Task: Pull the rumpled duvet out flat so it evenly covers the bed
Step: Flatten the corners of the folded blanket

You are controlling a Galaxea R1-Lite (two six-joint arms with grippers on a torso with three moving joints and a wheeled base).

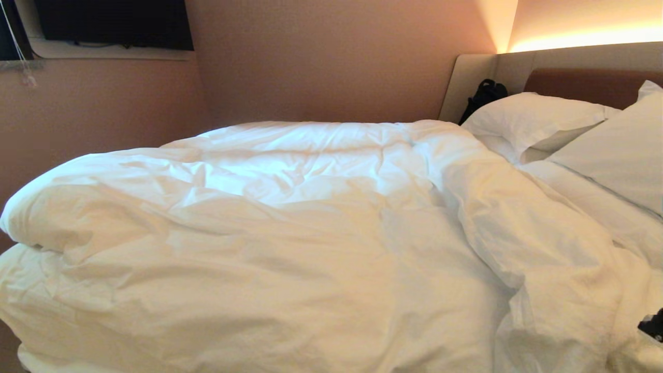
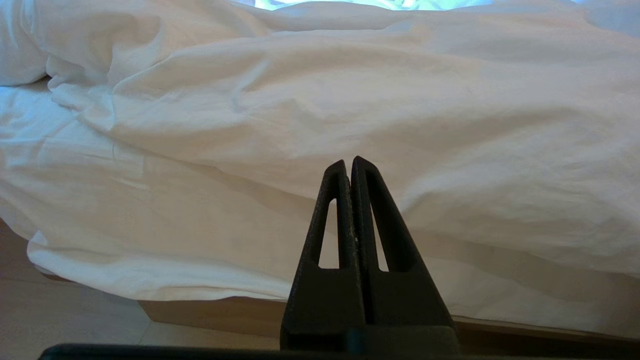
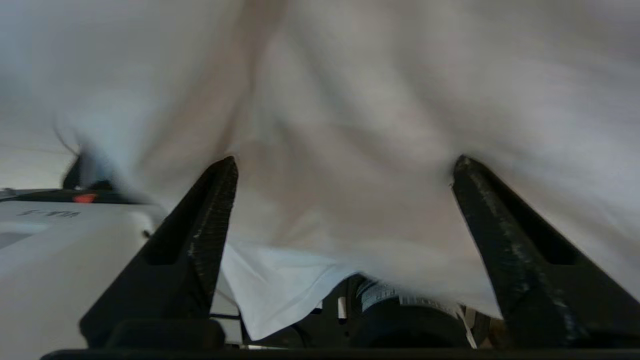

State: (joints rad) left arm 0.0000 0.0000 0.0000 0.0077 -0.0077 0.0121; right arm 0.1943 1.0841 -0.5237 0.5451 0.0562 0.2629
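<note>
White cotton hangs loose between the right gripper's (image 3: 345,165) wide-spread fingers, gripped by neither; the duvet (image 1: 269,228) lies bunched across the bed (image 2: 210,310), short of the pillows (image 1: 538,122). Best to close on a thick fold near the hem, then draw steadily toward the bare side. Only the left wrist view shows the parked left gripper (image 2: 348,165), fingers pressed together on nothing, facing the duvet's overhang.
</note>
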